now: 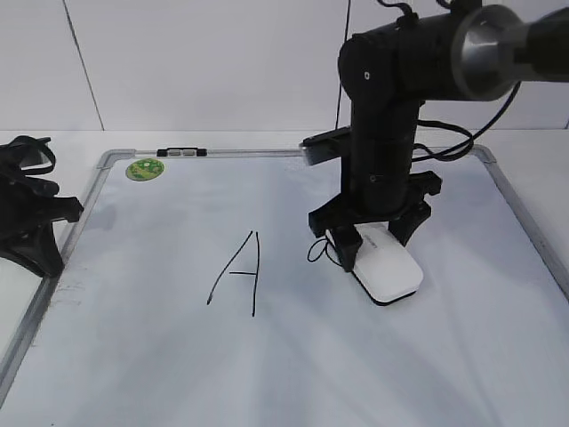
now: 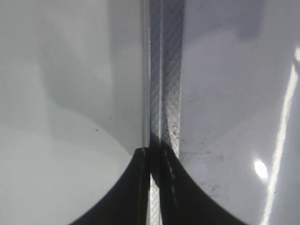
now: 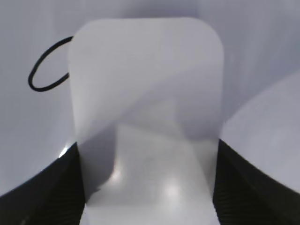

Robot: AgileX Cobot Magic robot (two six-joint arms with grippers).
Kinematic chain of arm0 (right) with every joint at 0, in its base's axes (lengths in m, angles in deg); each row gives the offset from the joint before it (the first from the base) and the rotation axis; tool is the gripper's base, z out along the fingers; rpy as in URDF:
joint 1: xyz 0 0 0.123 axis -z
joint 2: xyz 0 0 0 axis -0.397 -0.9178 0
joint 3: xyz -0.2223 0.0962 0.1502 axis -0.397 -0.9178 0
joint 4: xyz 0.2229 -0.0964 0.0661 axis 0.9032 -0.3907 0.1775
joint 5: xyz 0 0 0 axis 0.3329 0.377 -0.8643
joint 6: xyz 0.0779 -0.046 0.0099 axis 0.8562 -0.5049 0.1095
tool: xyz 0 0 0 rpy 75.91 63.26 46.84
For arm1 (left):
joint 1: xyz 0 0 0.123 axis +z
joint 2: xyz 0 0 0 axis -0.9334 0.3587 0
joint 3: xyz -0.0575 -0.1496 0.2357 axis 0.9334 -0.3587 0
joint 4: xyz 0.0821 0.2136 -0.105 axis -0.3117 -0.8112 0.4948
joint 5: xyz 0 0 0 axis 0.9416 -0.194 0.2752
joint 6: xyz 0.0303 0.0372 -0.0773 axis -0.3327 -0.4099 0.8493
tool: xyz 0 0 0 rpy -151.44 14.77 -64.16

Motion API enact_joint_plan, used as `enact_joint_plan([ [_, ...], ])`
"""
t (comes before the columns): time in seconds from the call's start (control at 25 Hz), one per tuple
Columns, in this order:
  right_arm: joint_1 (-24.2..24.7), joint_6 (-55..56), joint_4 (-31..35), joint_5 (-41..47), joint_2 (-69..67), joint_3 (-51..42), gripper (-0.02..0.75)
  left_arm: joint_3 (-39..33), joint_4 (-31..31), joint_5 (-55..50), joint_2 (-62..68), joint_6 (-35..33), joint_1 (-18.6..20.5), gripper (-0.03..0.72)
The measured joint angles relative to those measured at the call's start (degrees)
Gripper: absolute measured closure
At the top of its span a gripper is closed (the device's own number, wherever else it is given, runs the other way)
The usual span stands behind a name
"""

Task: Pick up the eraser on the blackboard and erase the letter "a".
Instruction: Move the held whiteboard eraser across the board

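Observation:
The white eraser point(image 1: 388, 269) lies flat on the blackboard point(image 1: 267, 374), right of the middle. My right gripper point(image 1: 373, 242) comes down from above and is shut on its far end. In the right wrist view the eraser point(image 3: 145, 93) fills the space between the two fingers point(image 3: 147, 187), which press on its sides. The letter "a" point(image 1: 316, 252) shows only as a thin black loop at the eraser's left edge; the rest is hidden. The loop also shows in the right wrist view point(image 3: 47, 70). My left gripper point(image 1: 43, 253) is shut and empty over the board's left frame point(image 2: 164, 93).
A tall capital "A" point(image 1: 238, 271) is drawn left of the eraser. A round green sticker point(image 1: 144, 169) and a black clip point(image 1: 182, 152) sit at the board's top left. The silver frame point(image 1: 524, 222) runs round the board.

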Motion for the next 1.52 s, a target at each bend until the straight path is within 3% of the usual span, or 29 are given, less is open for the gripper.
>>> enact_joint_plan([
  [0.48,-0.2,0.0,0.7,0.2,-1.6,0.5,0.167,0.0,-0.1,0.0,0.0,0.0,0.0,0.673],
  [1.04,-6.4,0.0,-0.3,0.3,-2.1,1.1,0.167,0.0,-0.4,0.0,0.0,0.1,0.0,0.673],
  [1.52,-4.6,0.2,0.2,0.9,-2.8,2.3,0.167,0.0,-0.4,0.0,0.0,0.1,-0.1,0.673],
])
